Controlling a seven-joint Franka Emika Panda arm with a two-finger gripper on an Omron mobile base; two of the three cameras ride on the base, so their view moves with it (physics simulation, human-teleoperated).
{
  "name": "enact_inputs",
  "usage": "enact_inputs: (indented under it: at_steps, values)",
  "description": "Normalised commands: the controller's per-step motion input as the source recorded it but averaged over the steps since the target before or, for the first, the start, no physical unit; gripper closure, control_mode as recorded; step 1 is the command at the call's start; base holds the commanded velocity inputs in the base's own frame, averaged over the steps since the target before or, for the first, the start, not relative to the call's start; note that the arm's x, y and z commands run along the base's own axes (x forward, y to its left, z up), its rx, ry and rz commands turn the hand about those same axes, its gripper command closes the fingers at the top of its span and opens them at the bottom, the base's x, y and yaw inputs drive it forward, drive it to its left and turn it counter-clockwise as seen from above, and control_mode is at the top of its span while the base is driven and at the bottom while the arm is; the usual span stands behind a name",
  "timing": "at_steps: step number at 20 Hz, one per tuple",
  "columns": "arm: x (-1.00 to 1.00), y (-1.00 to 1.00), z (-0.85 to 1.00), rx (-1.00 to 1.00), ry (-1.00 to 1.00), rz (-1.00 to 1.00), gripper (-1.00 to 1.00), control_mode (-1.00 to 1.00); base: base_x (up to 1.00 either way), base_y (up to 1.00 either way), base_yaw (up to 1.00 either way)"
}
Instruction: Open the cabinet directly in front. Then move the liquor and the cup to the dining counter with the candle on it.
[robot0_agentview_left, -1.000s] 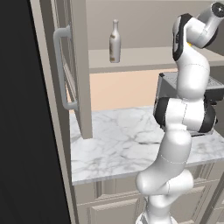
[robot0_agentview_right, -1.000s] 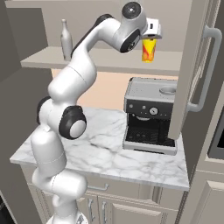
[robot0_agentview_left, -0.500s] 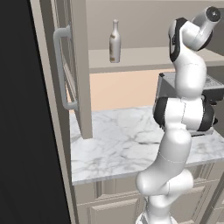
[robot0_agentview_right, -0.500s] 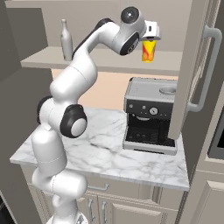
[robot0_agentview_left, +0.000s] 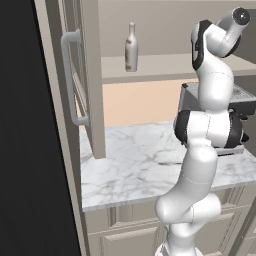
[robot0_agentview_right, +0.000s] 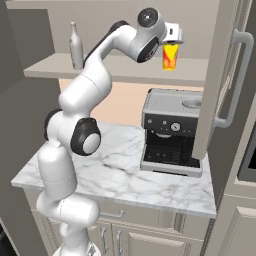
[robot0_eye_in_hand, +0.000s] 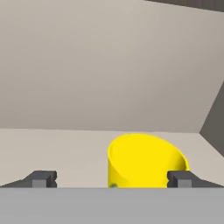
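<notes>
Hand view has the gripper (robot0_eye_in_hand: 111, 179) spread wide at the bottom edge, gripping nothing, with the cup (robot0_eye_in_hand: 146, 161) between the fingertips (robot0_eye_in_hand: 41, 178) but off toward the right one. Closing from here could make that right tip clip the rim and tip the cup on the shelf (robot0_agentview_right: 120, 67). In the right base view the cup (robot0_agentview_right: 170, 56) sits upper middle, the liquor (robot0_agentview_right: 75, 46) upper left, well apart. The cabinet door (robot0_agentview_right: 220, 80) stands open.

a short marble countertop (robot0_agentview_right: 125, 177) runs over pale drawer units (robot0_agentview_right: 120, 235), with a peach wall (robot0_agentview_left: 137, 105) behind it. a black and silver coffee machine (robot0_agentview_right: 172, 130) stands on the marble, and a dark panel (robot0_agentview_left: 22, 150) fills the left side.
</notes>
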Motion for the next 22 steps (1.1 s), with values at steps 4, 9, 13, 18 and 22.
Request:
enact_inputs:
  at_steps: [4, 9, 13, 18, 22]
  values:
    - [0.00, 0.00, 0.08, 0.00, -0.01, 0.00, -1.00, -1.00, 0.00, 0.00, 0.00]
    - [0.00, 0.00, 0.09, 0.00, 0.00, 0.00, -1.00, -1.00, 0.00, 0.00, 0.00]
    - [0.10, 0.00, 0.00, 0.00, 0.00, 0.00, -1.00, -1.00, 0.00, 0.00, 0.00]
    - [0.24, 0.00, -0.04, 0.00, 0.00, 0.00, -1.00, -1.00, 0.00, 0.00, 0.00]
    - [0.12, 0.00, -0.08, 0.00, -0.01, 0.00, -1.00, -1.00, 0.00, 0.00, 0.00]
